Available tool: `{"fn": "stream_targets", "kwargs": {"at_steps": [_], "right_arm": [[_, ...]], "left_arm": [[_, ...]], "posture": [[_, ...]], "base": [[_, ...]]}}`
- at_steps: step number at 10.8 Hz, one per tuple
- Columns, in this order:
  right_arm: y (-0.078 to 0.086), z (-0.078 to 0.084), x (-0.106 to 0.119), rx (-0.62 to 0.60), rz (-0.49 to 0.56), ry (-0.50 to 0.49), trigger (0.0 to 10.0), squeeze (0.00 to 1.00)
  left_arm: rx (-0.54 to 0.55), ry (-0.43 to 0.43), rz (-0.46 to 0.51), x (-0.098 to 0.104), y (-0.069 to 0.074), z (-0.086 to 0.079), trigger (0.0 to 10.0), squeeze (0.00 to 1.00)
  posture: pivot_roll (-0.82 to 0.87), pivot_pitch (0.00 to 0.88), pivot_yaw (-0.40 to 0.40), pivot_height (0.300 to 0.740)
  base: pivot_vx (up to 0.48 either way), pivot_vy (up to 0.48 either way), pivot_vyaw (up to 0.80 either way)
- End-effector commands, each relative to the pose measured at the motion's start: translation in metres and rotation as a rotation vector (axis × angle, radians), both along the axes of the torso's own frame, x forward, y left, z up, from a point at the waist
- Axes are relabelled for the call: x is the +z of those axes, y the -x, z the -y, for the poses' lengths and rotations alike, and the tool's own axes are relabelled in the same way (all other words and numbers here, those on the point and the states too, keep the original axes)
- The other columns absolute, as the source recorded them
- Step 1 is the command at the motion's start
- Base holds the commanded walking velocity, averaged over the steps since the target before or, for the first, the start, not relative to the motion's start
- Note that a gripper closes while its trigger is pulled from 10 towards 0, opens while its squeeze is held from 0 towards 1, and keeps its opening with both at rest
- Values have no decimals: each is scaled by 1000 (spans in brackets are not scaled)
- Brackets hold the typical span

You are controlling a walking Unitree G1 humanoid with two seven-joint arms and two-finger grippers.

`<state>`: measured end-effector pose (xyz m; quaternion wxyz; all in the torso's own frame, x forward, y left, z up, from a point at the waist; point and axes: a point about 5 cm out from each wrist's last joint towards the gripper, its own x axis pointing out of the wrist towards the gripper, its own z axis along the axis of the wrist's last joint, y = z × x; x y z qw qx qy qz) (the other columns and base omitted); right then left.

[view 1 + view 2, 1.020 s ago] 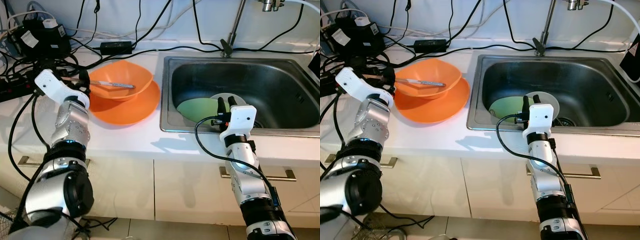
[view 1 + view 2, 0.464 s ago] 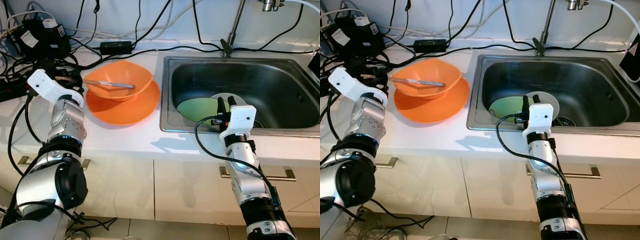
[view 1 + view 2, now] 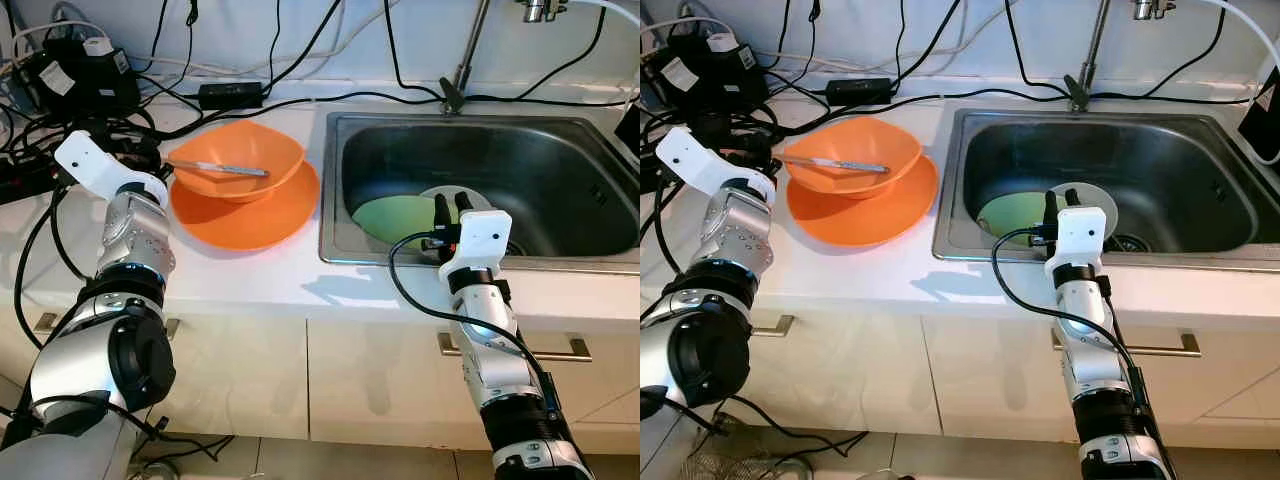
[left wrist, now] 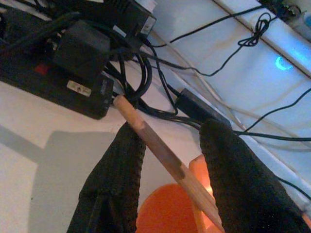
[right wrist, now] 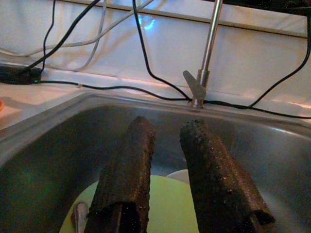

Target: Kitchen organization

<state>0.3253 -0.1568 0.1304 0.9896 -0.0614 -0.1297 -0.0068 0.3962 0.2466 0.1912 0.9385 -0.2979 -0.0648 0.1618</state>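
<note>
An orange bowl (image 3: 240, 155) sits on an orange plate (image 3: 250, 215) on the white counter, left of the sink. A utensil (image 3: 225, 168) with a metal blade lies across the bowl, its wooden handle (image 4: 146, 138) sticking out to the left. My left gripper (image 4: 171, 130) is open at the bowl's left side, and the handle passes between its fingers, against one of them. A light green plate (image 3: 400, 218) lies in the sink (image 3: 520, 160). My right gripper (image 3: 450, 203) hovers over the sink's front edge, above that plate, slightly open and holding nothing.
A black power strip, adapters and tangled cables (image 3: 80, 80) crowd the counter's back left, just behind the left gripper. The faucet (image 3: 470, 50) rises behind the sink. A pale round dish (image 3: 455, 192) lies partly under the green plate. Cabinet fronts are below.
My left gripper has pulled back to the left, away from the bowl and out along the wooden handle. The bowl, the utensil and the right arm have stayed put.
</note>
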Motion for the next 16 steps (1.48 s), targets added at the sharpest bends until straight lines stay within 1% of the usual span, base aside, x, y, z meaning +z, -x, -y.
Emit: {"fn": "stream_targets", "kwargs": {"at_steps": [1, 3, 8, 9, 11, 12, 14, 15, 16], "right_arm": [[0, 5, -9, -15, -46, 12, 10000, 0], [0, 3, -10, -13, -48, 11, 10000, 0], [0, -1, -13, 3, -56, 15, 10000, 0], [0, -1, -14, 6, -58, 16, 10000, 0], [-1, -1, -13, 7, -56, 18, 10000, 0], [-1, -1, -14, 4, -60, 17, 10000, 0], [0, -1, -15, 4, -66, 19, 10000, 0], [-1, 0, -17, 0, -81, 33, 10000, 0], [-1, 0, -18, -2, -85, 34, 10000, 0]], "left_arm": [[3, -14, 25, 10, -2, -1, 0, 0], [2, -19, 45, 14, -3, -2, 0, 0], [-5, -22, 106, 12, 0, -1, 0, 0], [-7, -27, 125, 13, 1, 1, 0, 0], [-16, -24, 193, 22, 1, 5, 0, 0], [-79, -12, 288, 33, 2, 15, 10000, 0], [-163, -33, 426, 51, 9, 36, 10000, 0], [-216, -31, 503, 67, 15, 50, 10000, 0], [-270, -40, 552, 78, 19, 63, 10000, 0]], "posture": [[14, 0, 55, 740], [15, 0, 58, 740], [18, 0, 62, 740], [18, 0, 61, 740], [20, 0, 56, 740], [20, 0, 58, 740], [22, 0, 53, 740], [24, 0, 50, 740], [26, 0, 48, 740]], "base": [[0, 0, 0], [0, 0, 0], [0, 0, 0], [0, 0, 0], [0, 0, 0], [0, 0, 0], [0, 0, 0], [0, 0, 0], [0, 0, 0]]}}
